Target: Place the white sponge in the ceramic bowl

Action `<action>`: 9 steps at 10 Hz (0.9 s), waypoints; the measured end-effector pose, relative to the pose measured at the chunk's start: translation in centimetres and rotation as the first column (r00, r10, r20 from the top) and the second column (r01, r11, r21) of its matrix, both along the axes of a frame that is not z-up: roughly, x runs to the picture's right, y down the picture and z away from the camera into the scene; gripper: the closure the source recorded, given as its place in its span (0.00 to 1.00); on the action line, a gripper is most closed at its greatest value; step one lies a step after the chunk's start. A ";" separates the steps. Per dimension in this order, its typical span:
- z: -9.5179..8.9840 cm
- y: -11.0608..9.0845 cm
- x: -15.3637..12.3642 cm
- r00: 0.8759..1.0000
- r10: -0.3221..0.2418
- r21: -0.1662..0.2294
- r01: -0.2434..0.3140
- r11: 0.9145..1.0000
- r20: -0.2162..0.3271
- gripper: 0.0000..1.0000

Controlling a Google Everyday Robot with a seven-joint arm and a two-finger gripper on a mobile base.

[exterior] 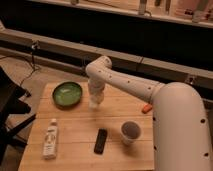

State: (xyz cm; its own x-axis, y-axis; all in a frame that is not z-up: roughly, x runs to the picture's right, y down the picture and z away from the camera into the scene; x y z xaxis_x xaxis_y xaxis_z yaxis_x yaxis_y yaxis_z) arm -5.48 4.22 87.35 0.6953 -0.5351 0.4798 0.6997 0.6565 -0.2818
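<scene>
The ceramic bowl [67, 93], glossy green inside with a dark rim, sits at the back left of the wooden table [115, 120]. My gripper [95, 103] hangs from the white arm just right of the bowl, a little above the tabletop. A small off-white block at its tip looks like the white sponge [94, 104], held between the fingers. No other sponge shows on the table.
A white labelled bottle [50, 139] lies at the front left. A black flat remote-like object [101, 141] lies front centre, with a white paper cup [130, 132] to its right. A small orange object [146, 108] lies beside my arm's large white link at the right.
</scene>
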 end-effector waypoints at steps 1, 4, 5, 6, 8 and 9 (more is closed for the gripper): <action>-0.1 -0.2 -0.3 1.000 -0.004 0.003 0.004 1.000 0.006 0.97; -0.3 -0.4 -1.4 1.000 -0.020 0.007 0.020 1.000 0.023 0.97; -0.4 -0.5 -1.8 0.999 -0.027 0.007 0.027 1.000 0.028 0.97; -0.4 -0.5 -2.1 0.999 -0.031 0.008 0.031 0.999 0.033 0.97; -0.6 -0.7 -2.9 0.998 -0.044 0.012 0.043 0.999 0.048 0.97; -0.7 -0.9 -3.2 0.997 -0.048 0.015 0.047 0.999 0.054 0.97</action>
